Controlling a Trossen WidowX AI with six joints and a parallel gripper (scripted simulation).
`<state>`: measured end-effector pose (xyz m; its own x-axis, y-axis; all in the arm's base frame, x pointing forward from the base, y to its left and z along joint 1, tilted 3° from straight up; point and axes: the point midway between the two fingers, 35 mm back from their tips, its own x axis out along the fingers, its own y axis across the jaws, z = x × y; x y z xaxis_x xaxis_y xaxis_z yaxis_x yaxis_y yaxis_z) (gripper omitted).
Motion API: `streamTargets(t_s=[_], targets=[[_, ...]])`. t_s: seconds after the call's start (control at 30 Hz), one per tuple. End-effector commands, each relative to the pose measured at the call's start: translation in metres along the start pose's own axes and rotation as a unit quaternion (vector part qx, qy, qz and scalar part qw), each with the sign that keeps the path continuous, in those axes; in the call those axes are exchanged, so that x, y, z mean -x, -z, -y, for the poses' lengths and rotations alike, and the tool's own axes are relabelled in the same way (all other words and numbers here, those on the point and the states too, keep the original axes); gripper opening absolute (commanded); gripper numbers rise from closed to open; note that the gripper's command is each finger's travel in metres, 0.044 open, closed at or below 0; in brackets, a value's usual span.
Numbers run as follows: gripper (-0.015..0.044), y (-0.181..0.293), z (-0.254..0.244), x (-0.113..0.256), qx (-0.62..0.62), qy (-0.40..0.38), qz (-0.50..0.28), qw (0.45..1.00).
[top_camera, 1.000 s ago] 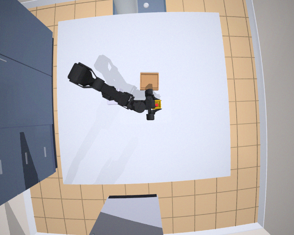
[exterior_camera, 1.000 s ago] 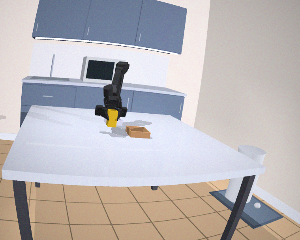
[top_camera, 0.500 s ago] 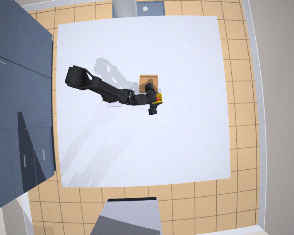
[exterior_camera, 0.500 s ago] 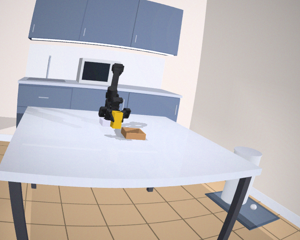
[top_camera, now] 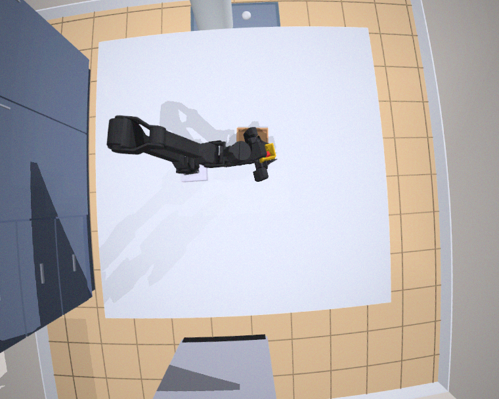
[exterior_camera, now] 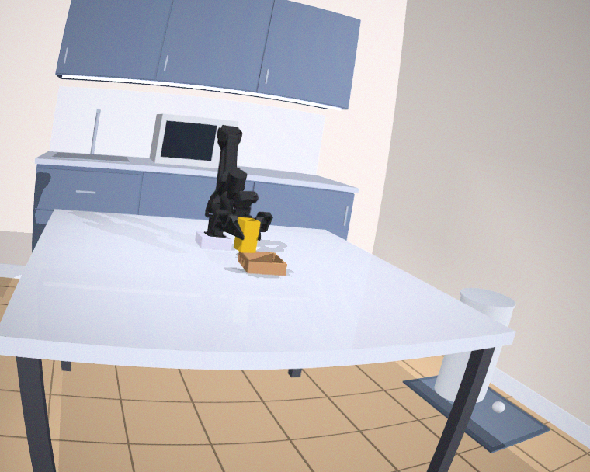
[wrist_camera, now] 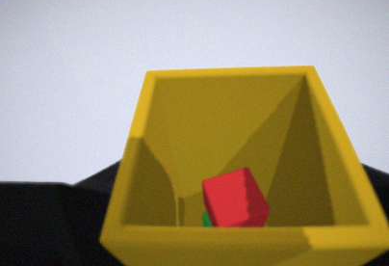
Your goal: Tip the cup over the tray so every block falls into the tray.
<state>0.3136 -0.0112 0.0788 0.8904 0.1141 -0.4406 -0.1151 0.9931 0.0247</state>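
Note:
The yellow cup (top_camera: 272, 147) (exterior_camera: 247, 236) (wrist_camera: 231, 247) is upright and off the table, open end up. My gripper (top_camera: 270, 152) (exterior_camera: 251, 236) (wrist_camera: 224, 144) is shut on it, with a finger at either side. A red block (top_camera: 268, 153) (wrist_camera: 231, 197) lies inside the cup, with part of a green block (wrist_camera: 205, 220) beside it; the near rim hides the rest of the cup's bottom. The orange-brown tray (top_camera: 241, 135) (exterior_camera: 267, 268) stands on the table. From above, the cup shows just off the tray's lower right corner, and the gripper hides part of the tray.
The white table (top_camera: 241, 249) (exterior_camera: 157, 314) carries the arm's pale lilac base block (top_camera: 194, 176) (exterior_camera: 213, 241), left of the tray in the overhead view. The arm (top_camera: 176, 146) (exterior_camera: 227, 162) reaches across above the table. Blue cabinets and a counter stand behind the base.

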Motion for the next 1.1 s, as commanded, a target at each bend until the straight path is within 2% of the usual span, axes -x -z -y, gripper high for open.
streamTargets(t_s=[0.0, 0.7, 0.87, 1.07], targets=[[0.0, -0.004, -0.012, 0.0, 0.002, -0.008, 0.003, 1.0], [0.0, -0.011, -0.085, 0.007, 0.022, -0.066, 0.01, 0.997], [0.0, -0.011, -0.088, 0.008, 0.021, -0.068, 0.011, 0.997], [0.0, -0.011, -0.088, 0.007, -0.037, -0.069, 0.007, 0.997]])
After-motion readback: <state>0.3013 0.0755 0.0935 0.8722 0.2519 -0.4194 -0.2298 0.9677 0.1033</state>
